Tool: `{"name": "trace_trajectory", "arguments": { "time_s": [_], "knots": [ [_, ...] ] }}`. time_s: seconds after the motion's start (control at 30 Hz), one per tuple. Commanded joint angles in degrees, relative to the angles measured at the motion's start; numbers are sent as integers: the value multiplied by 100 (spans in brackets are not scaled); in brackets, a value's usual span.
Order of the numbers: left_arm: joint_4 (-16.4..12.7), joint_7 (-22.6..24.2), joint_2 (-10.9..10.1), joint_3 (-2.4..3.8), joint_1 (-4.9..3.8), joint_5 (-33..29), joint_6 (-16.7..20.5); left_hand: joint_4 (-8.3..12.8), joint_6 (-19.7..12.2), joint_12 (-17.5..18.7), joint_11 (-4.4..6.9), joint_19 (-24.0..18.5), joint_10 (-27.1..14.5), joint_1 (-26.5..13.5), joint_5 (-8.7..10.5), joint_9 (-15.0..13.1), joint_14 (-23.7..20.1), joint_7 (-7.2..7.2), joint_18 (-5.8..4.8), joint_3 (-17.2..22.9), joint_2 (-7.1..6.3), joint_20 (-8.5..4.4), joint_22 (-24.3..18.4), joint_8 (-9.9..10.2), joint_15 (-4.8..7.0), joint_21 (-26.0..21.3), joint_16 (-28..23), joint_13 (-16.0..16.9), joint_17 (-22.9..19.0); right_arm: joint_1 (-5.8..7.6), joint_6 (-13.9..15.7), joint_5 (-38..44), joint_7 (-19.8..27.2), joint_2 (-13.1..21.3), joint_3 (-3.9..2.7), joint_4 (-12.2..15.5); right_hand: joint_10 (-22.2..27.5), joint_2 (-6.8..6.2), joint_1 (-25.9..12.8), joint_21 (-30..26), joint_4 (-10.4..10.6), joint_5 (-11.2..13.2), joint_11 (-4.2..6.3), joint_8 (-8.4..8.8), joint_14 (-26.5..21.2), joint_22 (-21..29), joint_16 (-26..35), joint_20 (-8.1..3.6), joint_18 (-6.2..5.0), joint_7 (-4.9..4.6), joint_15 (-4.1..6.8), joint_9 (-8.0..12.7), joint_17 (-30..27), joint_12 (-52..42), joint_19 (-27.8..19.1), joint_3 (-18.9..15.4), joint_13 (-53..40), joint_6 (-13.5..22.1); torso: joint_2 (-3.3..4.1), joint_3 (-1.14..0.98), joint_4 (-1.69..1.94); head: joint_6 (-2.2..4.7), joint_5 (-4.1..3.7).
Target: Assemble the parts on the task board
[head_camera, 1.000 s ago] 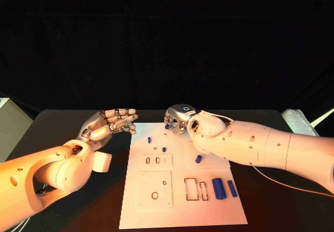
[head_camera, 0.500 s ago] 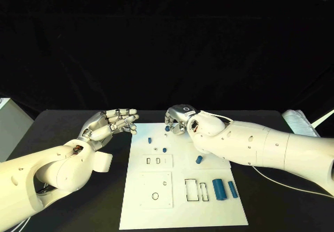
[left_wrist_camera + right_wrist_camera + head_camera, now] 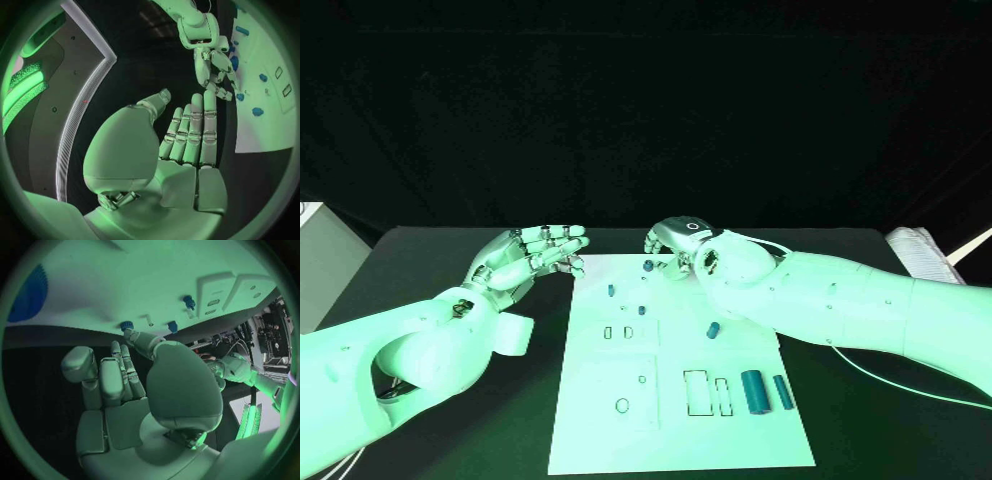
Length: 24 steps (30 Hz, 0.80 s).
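head view, board: white task board (image 3: 678,420) lying flat mid-table on the black table (image 3: 459,300), long side running away from the robot.
head view, parts: small blue peg (image 3: 610,290) and a tinier one (image 3: 642,310) near the far end, short blue piece (image 3: 713,330) toward the right edge, two bigger blue cylinders (image 3: 754,391) side by side at the near right, just beside the rectangular slots (image 3: 705,392).
head view, left hand: left hand (image 3: 528,258) up off the table beside the board's far left corner, palm up, fingers together, holding nothing.
head view, right hand: right hand (image 3: 678,245) over the board's far edge, fingers curled down around a small blue part (image 3: 649,265); can't tell if actually pinched or just touched.
left wrist view, left hand: same hand (image 3: 181,145) flat and loose, fingers straight and together, thumb out to the side, nothing in it.
left wrist view, other hand: right hand (image 3: 212,65) reaching down to the board (image 3: 265,125), fingertips right at a blue part (image 3: 235,62); more blue bits (image 3: 257,111) dotted along the board.
right wrist view, right hand: hand (image 3: 134,385) with fingers extended toward the board (image 3: 125,280), fingertip (image 3: 129,333) touching a small blue part (image 3: 127,325); grip not readable here either.
right wrist view, parts: another blue piece (image 3: 172,326) just beside, blue peg (image 3: 188,302) standing further on, big ribbed blue cylinder (image 3: 28,295) off at the rim.
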<state>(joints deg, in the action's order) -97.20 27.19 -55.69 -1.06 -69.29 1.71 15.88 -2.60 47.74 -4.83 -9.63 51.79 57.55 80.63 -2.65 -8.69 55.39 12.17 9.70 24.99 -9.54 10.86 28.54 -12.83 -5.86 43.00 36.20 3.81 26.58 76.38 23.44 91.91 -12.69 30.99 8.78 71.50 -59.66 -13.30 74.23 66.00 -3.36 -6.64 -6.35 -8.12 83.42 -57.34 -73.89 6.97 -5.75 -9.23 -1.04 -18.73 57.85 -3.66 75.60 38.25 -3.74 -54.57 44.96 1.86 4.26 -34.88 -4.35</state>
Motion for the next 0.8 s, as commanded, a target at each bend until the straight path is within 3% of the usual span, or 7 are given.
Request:
{"name": "trace_trajectory", "arguments": {
  "time_s": [0.03, 0.2, 0.4, 0.47, 0.5, 0.53, 0.8],
  "knots": [
    [7, 26, -6, 5, -9, 23, -121, 7, 26, 22, -8, -47, -16, -59, -14, 10, -58, 87, 59, 24, 22, 3, 16, 31, 4, 51, 33, 1, 3, 17, 417, -90, 87, 320, -12, 282, -7, -50, -20, -24, 8, -12, 10, 48, -16, -12, 28, -16, -100, 21, -6, 11, -19, -62, -10, -77, -8, 60, -14, -7, -25, 10, -1],
    [26, 23, -20, 5, -9, 23, -128, 8, 25, 23, -8, -49, -17, -60, -14, 10, -59, 86, 59, 24, 21, 3, 18, 32, 3, 53, 34, 1, 2, 93, 748, -586, 198, 880, -52, 673, -573, -286, -386, 433, 265, -473, 85, 78, 124, -647, -215, -62, 35, -9, 32, 0, 360, -383, 329, -485, -93, 56, -23, -15, -61, 41, -27],
    [75, 19, -7, 4, -9, 22, -137, 21, 19, 26, -6, -61, -23, -49, -14, 12, -65, 81, 61, 31, 15, 4, 29, 37, 4, 68, 41, 0, 1, 210, 576, -1373, 190, 1479, -94, 966, -1647, -186, -195, 736, 564, -369, 291, 133, 201, -1086, -468, -175, 110, 76, 194, -14, 705, -1166, 522, -2136, -616, 135, -54, -41, -96, 46, -28],
    [91, 21, 3, 4, -9, 22, -146, 24, 18, 26, -6, -64, -23, -47, -14, 13, -67, 80, 61, 32, 15, 4, 31, 38, 4, 72, 42, 0, 1, 232, 433, -1464, 124, 1636, -105, 1029, -1874, 28, 221, 1203, 736, -423, 378, -38, 334, -1692, -795, -306, 239, 170, 289, -111, 1280, -2687, 790, -3034, -2009, 65, -58, -51, -99, 45, -35],
    [97, 22, 8, 4, -8, 22, -152, 26, 18, 26, -5, -67, -23, -46, -14, 13, -70, 79, 61, 33, 13, 5, 33, 38, 4, 74, 42, 0, 0, 239, 349, -1508, 94, 1695, -109, 1040, -2327, 96, 375, 1754, 914, -464, 308, -176, 505, -2397, -1266, -304, 398, 192, 295, -191, 2253, -6581, 1083, -3203, -6171, 110, -59, -56, -98, 50, -49],
    [101, 24, 11, 4, -8, 22, -156, 26, 18, 26, -5, -67, -23, -46, -14, 13, -70, 79, 61, 33, 13, 5, 33, 38, 4, 74, 42, 0, 0, 244, 269, -1551, 70, 1732, -112, 1038, -1848, 130, 489, 1810, 1272, -378, 297, -349, 459, -2484, -1309, -175, 387, 219, 200, -270, 2333, -7448, 1072, -3441, -7061, 266, -63, -60, -100, 52, -51],
    [124, 48, 37, 3, -7, 27, -181, 36, 20, 25, -4, -84, -21, -36, -14, 13, -86, 76, 61, 43, 16, 6, 43, 38, 3, 85, 41, 1, -4, 250, -343, -1819, -161, 1761, -108, 821, -2738, 163, 770, 2172, 1836, -434, 185, -546, 612, -2965, -1547, -90, 499, 1, 82, -306, 2994, -8379, 1288, -3636, -8278, 514, -69, -78, -118, 48, -42]
  ]
}}
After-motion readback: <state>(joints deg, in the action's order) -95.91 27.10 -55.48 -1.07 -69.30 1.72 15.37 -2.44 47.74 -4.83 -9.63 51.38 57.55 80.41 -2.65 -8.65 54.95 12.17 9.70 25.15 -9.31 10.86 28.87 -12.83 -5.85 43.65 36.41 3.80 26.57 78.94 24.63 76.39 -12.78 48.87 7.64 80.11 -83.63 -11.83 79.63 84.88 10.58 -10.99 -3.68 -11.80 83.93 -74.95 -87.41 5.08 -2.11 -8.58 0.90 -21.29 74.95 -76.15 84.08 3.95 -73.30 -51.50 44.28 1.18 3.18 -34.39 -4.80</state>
